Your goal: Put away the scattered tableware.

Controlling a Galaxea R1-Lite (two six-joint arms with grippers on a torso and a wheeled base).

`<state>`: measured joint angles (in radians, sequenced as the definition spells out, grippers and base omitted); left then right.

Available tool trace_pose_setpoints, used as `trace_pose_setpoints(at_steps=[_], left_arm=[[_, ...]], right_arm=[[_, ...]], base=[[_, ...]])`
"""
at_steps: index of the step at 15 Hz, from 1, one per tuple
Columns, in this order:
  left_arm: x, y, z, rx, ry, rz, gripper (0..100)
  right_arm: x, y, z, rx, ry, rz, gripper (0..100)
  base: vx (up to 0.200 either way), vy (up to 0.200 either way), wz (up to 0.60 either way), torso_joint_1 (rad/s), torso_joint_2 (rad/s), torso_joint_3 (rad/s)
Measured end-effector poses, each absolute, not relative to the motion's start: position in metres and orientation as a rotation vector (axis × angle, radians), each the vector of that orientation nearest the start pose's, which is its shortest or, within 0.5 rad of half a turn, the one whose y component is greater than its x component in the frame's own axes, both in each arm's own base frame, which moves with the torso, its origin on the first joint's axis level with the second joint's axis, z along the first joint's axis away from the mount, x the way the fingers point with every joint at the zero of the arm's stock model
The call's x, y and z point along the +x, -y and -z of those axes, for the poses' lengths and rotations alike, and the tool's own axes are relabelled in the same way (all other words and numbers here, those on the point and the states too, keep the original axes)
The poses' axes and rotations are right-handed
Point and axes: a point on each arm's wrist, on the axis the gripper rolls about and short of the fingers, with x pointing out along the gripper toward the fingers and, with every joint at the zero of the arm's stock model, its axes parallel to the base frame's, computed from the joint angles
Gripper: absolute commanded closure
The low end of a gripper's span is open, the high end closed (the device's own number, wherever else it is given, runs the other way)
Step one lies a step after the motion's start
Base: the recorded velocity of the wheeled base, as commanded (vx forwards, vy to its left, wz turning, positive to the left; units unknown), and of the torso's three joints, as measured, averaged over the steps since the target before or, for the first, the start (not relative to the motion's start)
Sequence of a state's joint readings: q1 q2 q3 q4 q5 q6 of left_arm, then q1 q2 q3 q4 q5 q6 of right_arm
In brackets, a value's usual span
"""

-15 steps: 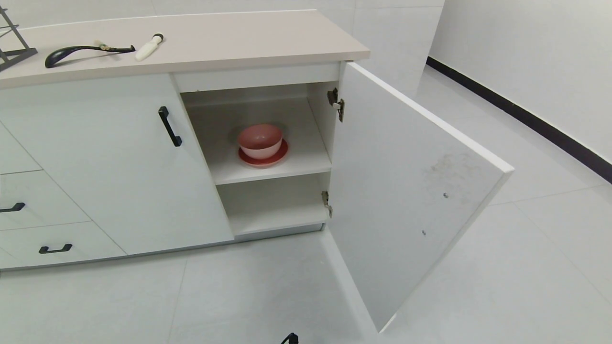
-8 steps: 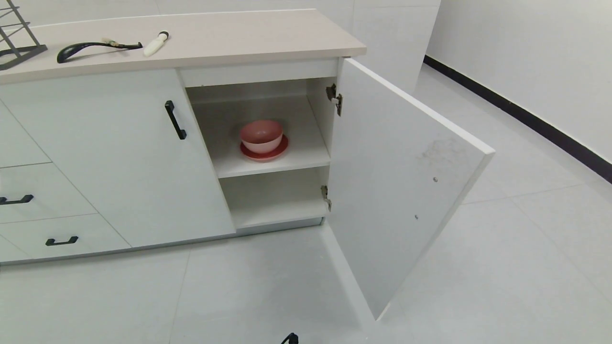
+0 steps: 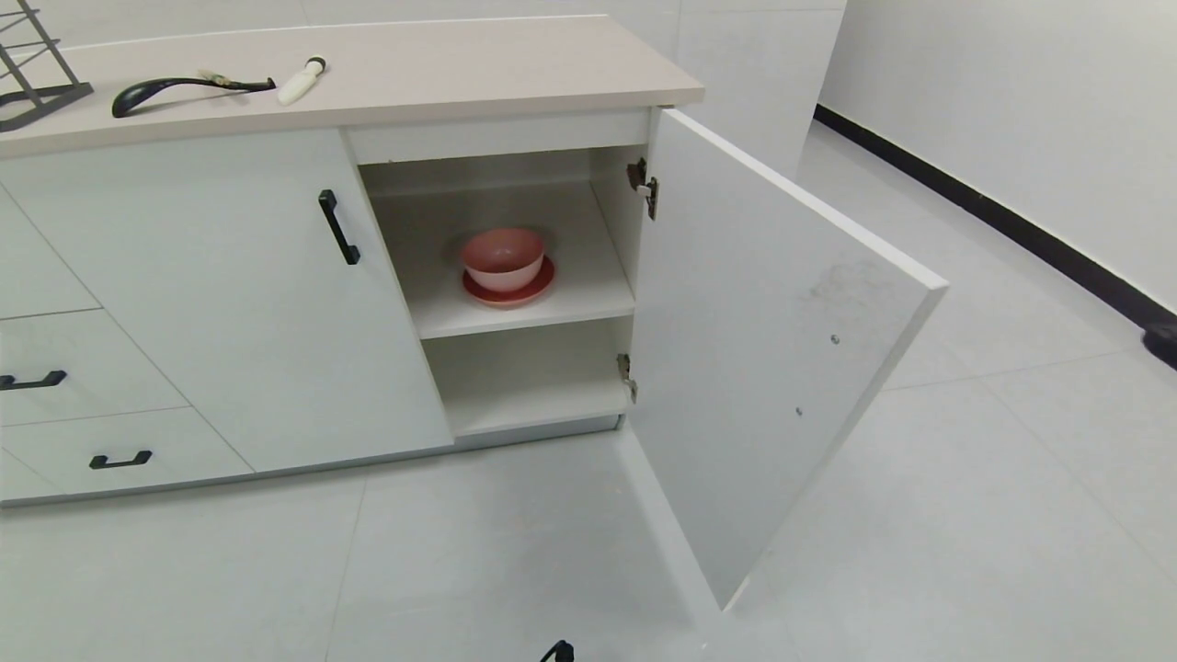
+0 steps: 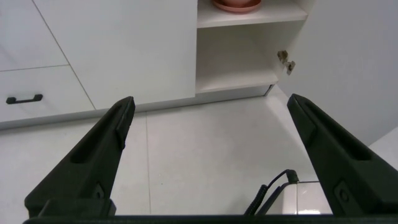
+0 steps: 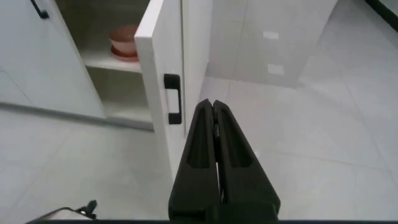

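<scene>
Bowl and plate: we find the pink bowl (image 3: 502,259) sitting on the red plate (image 3: 508,287), on the upper shelf (image 3: 561,311) of the cabinet. Stacking them probably saves shelf room.
Loose tableware: the black ladle (image 3: 175,92) and the white-handled utensil (image 3: 301,81) lie side by side on the countertop (image 3: 460,64), not yet stored.
Cabinet door (image 3: 763,349): it stands wide open, which we take as keeping the shelves reachable.
Left gripper (image 4: 211,102): fingers spread wide with nothing between them. It hangs low over the floor, facing the cabinet.
Right gripper (image 5: 213,106): fingers pressed together and holding nothing. It points at the door's outer face near the black handle (image 5: 172,98).
Judgement: the task looks part done, as two pieces are left on top.
</scene>
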<state>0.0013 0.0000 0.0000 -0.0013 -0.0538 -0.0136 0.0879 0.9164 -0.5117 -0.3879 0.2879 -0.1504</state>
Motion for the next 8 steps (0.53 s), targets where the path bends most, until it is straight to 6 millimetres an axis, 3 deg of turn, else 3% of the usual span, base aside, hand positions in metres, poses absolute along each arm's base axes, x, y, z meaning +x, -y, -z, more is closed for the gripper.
trace_pose_setpoints(at_steps=[2, 4, 8], left_arm=[[-0.023, 0.001, -0.076, -0.013, 0.001, 0.053, 0], [-0.023, 0.001, -0.075, -0.01, 0.0, 0.055, 0], [-0.023, 0.001, -0.075, -0.011, 0.0, 0.054, 0]], right_arm=[[0.139, -0.019, -0.248, -0.234, 0.196, -0.37, 100], [0.163, -0.021, -0.225, -0.271, 0.209, -0.404, 100], [0.188, -0.02, -0.191, -0.268, 0.097, -0.462, 100]], base=[[0.0, 0.0, 0.0, 0.0, 0.0, 0.0], [0.0, 0.0, 0.0, 0.0, 0.0, 0.0], [0.0, 0.0, 0.0, 0.0, 0.0, 0.0]])
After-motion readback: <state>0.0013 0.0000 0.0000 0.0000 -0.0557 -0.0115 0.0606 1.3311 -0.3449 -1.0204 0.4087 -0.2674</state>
